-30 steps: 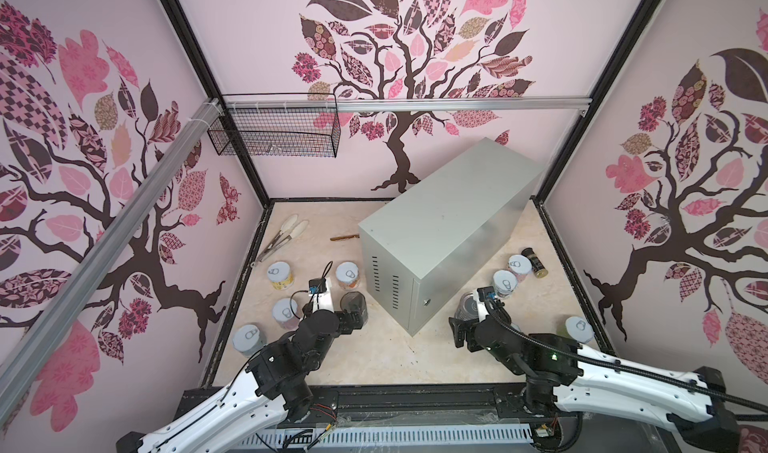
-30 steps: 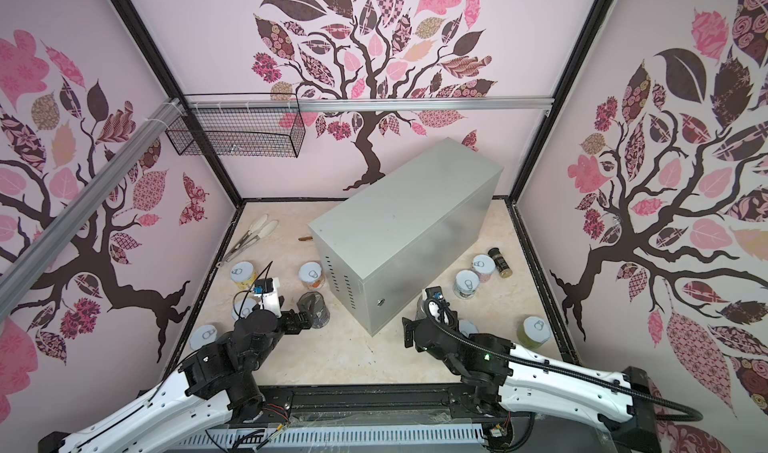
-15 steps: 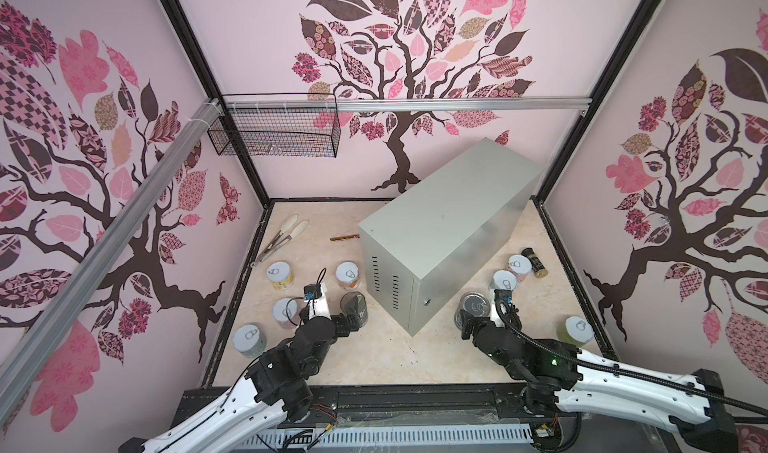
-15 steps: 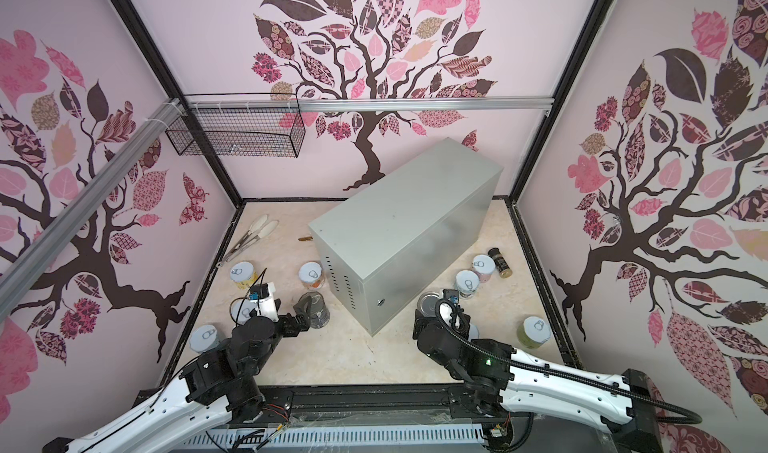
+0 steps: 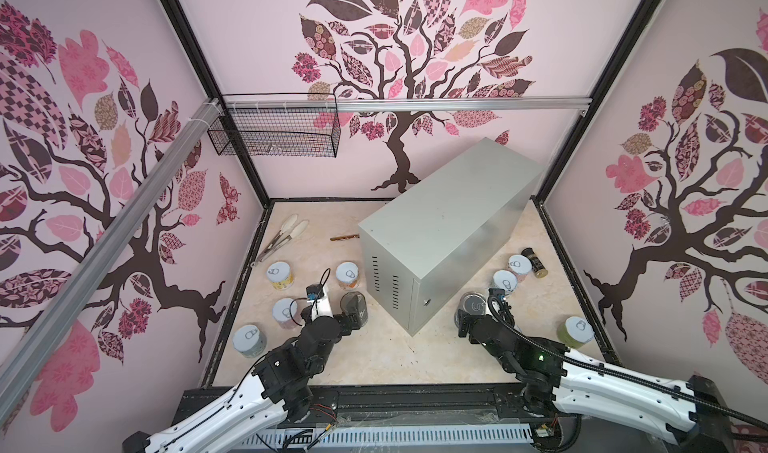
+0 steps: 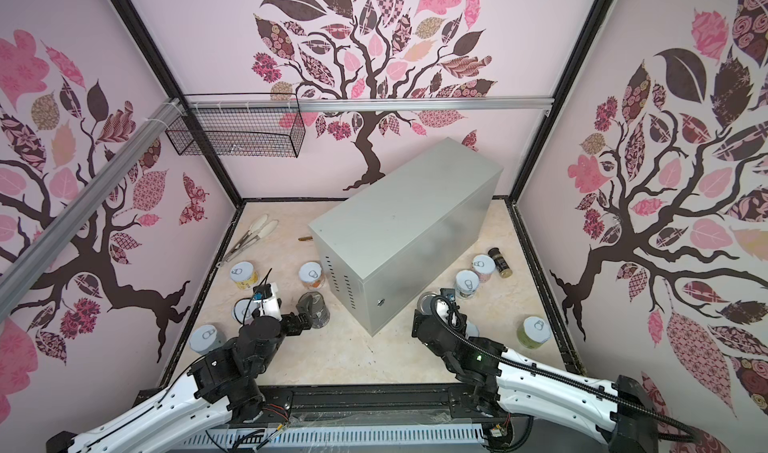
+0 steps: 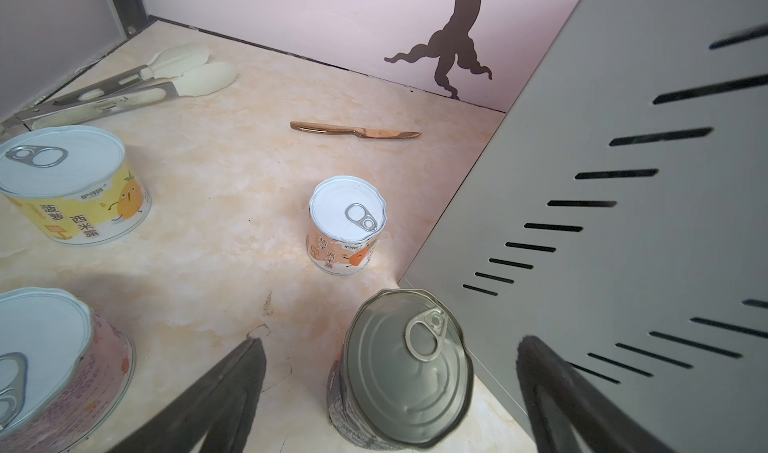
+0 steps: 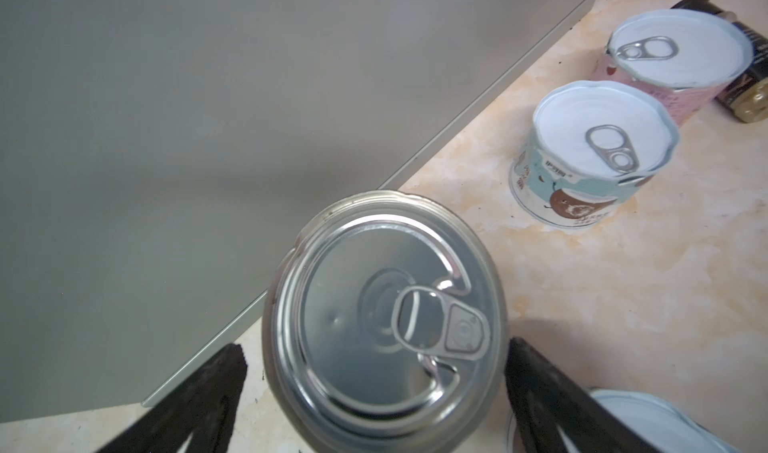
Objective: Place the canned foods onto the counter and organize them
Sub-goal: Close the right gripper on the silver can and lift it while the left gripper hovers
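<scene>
The counter (image 5: 444,239) (image 6: 399,243) is a grey cabinet standing askew on the floor, its top bare. A tall dark can (image 7: 405,372) (image 5: 352,304) stands upright by the cabinet's vented side, between the spread fingers of my open left gripper (image 7: 390,392) (image 5: 355,314), untouched. A second tall can (image 8: 386,326) (image 5: 473,304) stands at the cabinet's door corner, and my open right gripper (image 8: 374,392) (image 5: 470,320) straddles it with gaps on both sides. Short pastel cans stand around: yellow (image 5: 279,274), orange (image 5: 347,275), pink (image 5: 284,311).
More short cans stand at the left wall (image 5: 249,341) and on the right (image 5: 505,281) (image 5: 519,266) (image 5: 577,330). A dark spice jar (image 5: 534,262) lies near the right wall. Tongs (image 5: 282,233) and a knife (image 5: 345,237) lie at the back. A wire basket (image 5: 274,129) hangs above.
The right wrist has shifted back and to the right, uncovering the lid of its tall can. The left arm has barely moved. Both grippers stay open.
</scene>
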